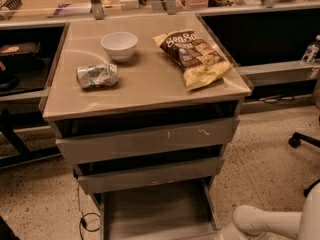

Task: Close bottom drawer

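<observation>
Speckled flooring surrounds a grey metal cabinet whose tan top carries a white bowl, a crushed can and a bag of chips. Behind it runs a long desk with dark shelves underneath. A black cable lies on the floor at the cabinet's lower left, and a chair base shows at the right edge.

Under the top sit three drawers. The top drawer has the widest front, with a few pale scratches right of centre. The middle drawer is narrower and stands out slightly from the frame. The bottom drawer is the lowest and narrowest, and it is pulled far out of the cabinet. It reads as a deep grey box with a bare floor and thin side walls, its open mouth facing up. Its long axis runs front to back, from under the middle drawer straight toward the camera. Its near end is cut off by the bottom edge, so its front panel is not seen.

A white robot arm comes in from the lower right corner. The gripper is at the bottom edge, just beside the right wall of the bottom drawer. It is shut and mostly cut off there, so I cannot tell whether it touches the drawer.
</observation>
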Controlling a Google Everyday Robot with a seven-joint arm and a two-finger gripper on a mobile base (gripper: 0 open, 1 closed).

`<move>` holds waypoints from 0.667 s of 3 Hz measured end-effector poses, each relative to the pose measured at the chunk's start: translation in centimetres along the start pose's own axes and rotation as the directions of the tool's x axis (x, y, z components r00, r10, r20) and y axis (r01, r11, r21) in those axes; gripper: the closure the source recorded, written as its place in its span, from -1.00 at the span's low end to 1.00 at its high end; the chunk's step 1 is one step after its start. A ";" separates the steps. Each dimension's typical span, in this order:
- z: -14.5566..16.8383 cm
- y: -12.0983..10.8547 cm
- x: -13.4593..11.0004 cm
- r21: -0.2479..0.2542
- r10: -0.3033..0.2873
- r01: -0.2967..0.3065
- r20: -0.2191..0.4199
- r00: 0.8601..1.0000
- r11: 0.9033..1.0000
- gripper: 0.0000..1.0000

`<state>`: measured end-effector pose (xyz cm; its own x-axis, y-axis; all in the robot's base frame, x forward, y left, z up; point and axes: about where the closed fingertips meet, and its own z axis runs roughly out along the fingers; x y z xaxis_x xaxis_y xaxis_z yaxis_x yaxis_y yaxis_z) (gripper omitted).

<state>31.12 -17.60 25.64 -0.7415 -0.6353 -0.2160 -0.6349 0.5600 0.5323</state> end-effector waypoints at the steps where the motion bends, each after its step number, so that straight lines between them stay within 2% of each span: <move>1: 5.2 -2.8 0.1 -0.026 0.054 -0.053 0.050 0.997 0.998 1.00; 2: 8.3 -4.5 -0.2 -0.033 0.080 -0.077 0.073 0.994 0.996 1.00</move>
<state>32.36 -15.59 16.46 -0.8035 -0.5481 -0.2323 -0.5681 0.5893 0.5744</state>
